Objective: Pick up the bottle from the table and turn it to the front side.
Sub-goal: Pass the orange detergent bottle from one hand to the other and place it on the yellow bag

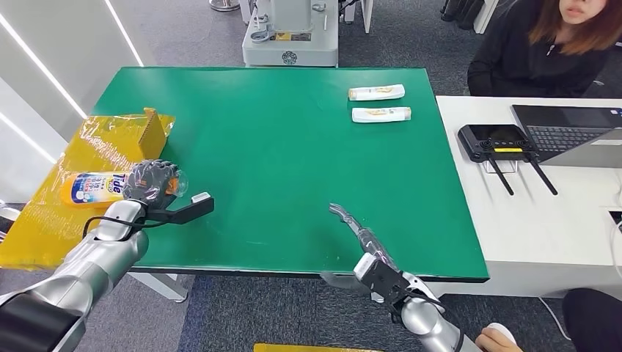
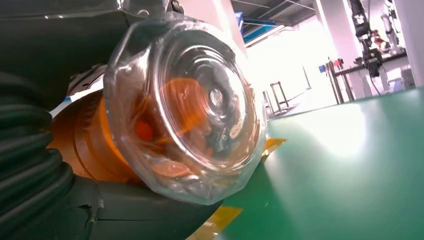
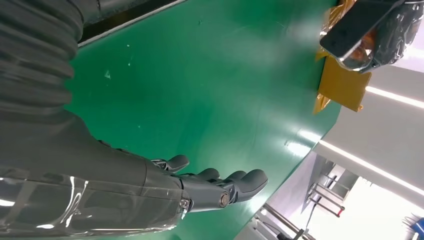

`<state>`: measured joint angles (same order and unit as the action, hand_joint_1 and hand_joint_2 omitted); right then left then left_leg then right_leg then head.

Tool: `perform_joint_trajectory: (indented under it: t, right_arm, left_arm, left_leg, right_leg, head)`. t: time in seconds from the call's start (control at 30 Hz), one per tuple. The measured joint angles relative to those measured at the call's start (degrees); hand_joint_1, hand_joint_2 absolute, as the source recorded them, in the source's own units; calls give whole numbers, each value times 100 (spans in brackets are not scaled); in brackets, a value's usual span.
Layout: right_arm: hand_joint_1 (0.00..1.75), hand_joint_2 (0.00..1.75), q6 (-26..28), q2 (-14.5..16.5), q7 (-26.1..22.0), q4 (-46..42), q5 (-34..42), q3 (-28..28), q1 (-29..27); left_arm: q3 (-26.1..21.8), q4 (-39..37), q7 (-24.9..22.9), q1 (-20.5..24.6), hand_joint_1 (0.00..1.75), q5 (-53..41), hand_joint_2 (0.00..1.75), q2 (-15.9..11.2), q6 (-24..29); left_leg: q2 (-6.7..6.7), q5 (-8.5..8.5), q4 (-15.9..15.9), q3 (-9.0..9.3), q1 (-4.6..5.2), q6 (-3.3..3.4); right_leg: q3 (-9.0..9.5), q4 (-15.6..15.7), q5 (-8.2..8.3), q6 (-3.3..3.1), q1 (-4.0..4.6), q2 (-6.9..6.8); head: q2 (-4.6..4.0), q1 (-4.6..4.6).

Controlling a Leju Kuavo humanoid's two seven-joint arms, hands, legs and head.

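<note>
Left robot hand (image 1: 150, 183) grasps orange Tide bottle with clear cap (image 1: 95, 188) at left edge of green tabletop (image 1: 293, 169), over yellow packaging (image 1: 110, 139). Right robot hand (image 1: 359, 231) released, empty. Step: pickup; next likely rotating label forward.

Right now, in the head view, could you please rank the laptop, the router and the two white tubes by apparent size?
1. Laptop, though cropped.
2. Router.
3. Two white tubes: alike, no ranking.
</note>
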<state>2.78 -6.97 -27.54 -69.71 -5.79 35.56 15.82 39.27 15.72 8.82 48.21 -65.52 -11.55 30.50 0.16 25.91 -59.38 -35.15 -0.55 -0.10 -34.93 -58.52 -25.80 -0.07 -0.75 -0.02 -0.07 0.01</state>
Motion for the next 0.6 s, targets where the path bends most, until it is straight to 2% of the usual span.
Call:
perform_joint_trajectory:
  t: [0.6]
  right_arm:
    - [0, 175, -33, -4, -64, 43, 68, 10, -117]
  left_arm:
    - [-323, 0, 150, 123, 175, -28, 175, 206, -301]
  left_leg:
    - [1, 0, 0, -1, 0, 0]
  right_leg:
    - [-1, -1, 3, -5, 1, 2]
  head:
    - [0, 0]
